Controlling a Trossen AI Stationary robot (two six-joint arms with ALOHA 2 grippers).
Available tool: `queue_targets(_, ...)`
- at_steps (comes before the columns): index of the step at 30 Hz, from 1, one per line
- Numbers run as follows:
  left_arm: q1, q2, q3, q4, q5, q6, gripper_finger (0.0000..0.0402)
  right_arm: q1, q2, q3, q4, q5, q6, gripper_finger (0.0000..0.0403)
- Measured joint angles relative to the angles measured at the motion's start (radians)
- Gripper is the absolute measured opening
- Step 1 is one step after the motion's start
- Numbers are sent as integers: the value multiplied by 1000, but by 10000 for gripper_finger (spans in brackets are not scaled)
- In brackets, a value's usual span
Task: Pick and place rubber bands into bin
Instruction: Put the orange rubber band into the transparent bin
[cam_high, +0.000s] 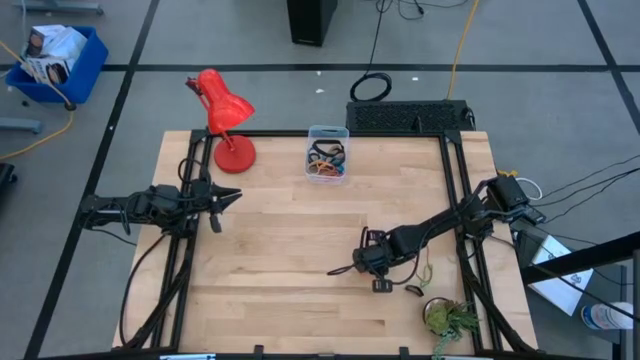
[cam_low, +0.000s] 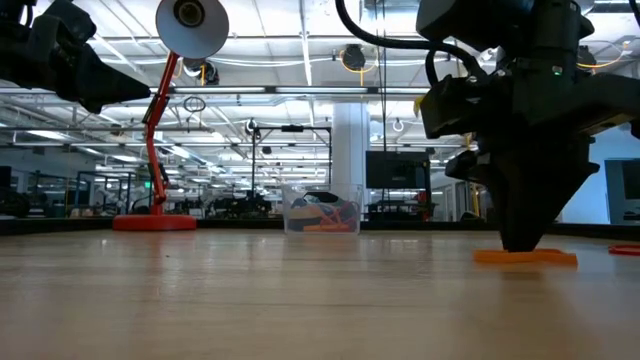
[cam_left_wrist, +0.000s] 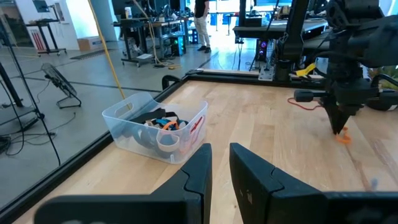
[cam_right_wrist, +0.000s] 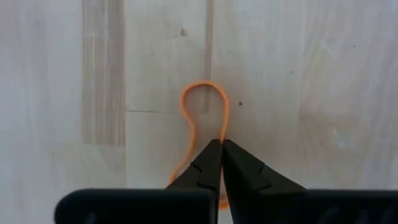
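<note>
An orange rubber band (cam_right_wrist: 204, 86) lies flat on the wooden table near its right front; the low view shows the rubber band (cam_low: 525, 257) under my right gripper (cam_right_wrist: 221, 144), which points steeply down and is shut on it. The clear bin (cam_high: 311, 150) stands at the table's far middle, with several bands inside. My left gripper (cam_left_wrist: 221, 168) waits above the table's left side, pointing level toward the right, its fingers a narrow gap apart and touching nothing. My right gripper pinches the orange band between its two fingertips by its right strand only. The fingers come from above, slanting steeply down. The band's rounded loop (cam_right_wrist: 186, 99) lies on the table ahead of the tips, slack; another part runs back under the fingers.
A red desk lamp (cam_high: 225, 115) stands at the far left corner. A green plant (cam_high: 450, 318) sits at the near right corner. More loose bands lie right of my right gripper: an olive one (cam_high: 425, 270) and a red one (cam_low: 625, 250). Bare wood stretches between gripper and bin.
</note>
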Motion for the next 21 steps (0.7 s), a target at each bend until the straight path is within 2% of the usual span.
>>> queue_targets(7, 0, 0, 0, 0, 0, 0, 63, 3, -1, 0, 3, 29, 61, 1)
queue_targets(13, 0, 0, 0, 0, 0, -1, 63, 4, -55, -8, 60, 62, 52, 1)
queue_targets(16, 0, 0, 0, 0, 0, -1, 63, -3, -121, -7, 86, 169, 60, 0)
queue_targets(21, 0, 0, 0, 1, 0, 1, 63, -23, -264, -5, 101, 439, 57, 0)
